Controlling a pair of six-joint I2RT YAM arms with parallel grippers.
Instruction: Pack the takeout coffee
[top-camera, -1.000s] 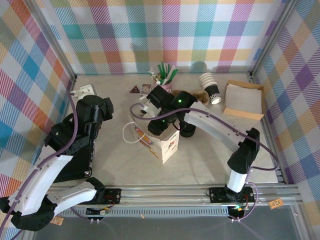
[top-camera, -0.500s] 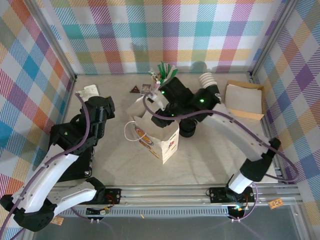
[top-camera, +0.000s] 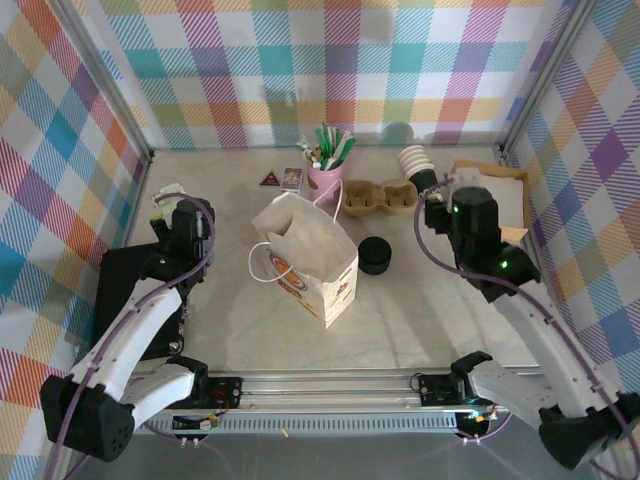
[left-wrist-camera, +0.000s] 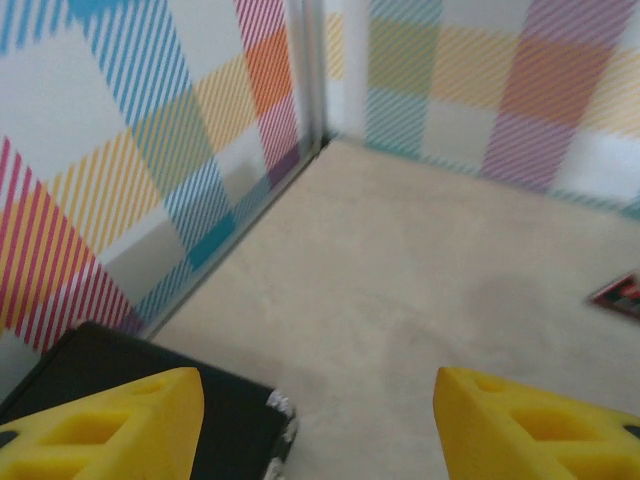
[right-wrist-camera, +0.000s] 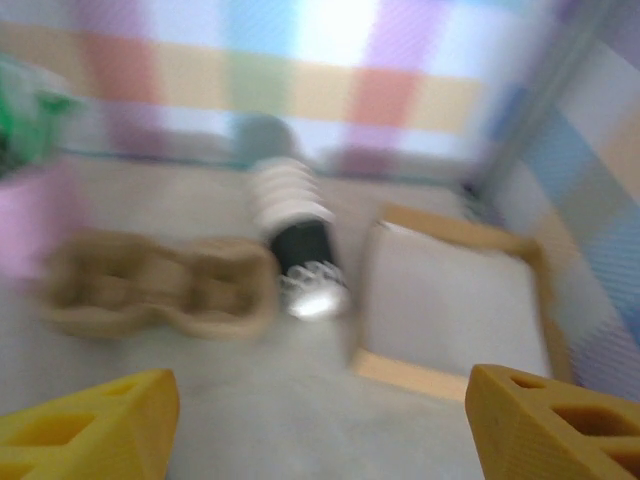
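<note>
Standing upright between the two grippers: paper bag (top-camera: 318, 262), mouth open. Contents: takeout coffee, judged already inside, hidden by the bag walls. Spread and empty, well apart from the bag: left gripper (left-wrist-camera: 315, 420), right gripper (right-wrist-camera: 320, 425). Remaining: probably nothing.

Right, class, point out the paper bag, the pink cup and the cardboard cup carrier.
paper bag (top-camera: 300, 235): top external view, on its white paper near the open top.
pink cup (top-camera: 326, 182): top external view, on its pink wall.
cardboard cup carrier (right-wrist-camera: 160, 285): right wrist view, on its middle.
</note>
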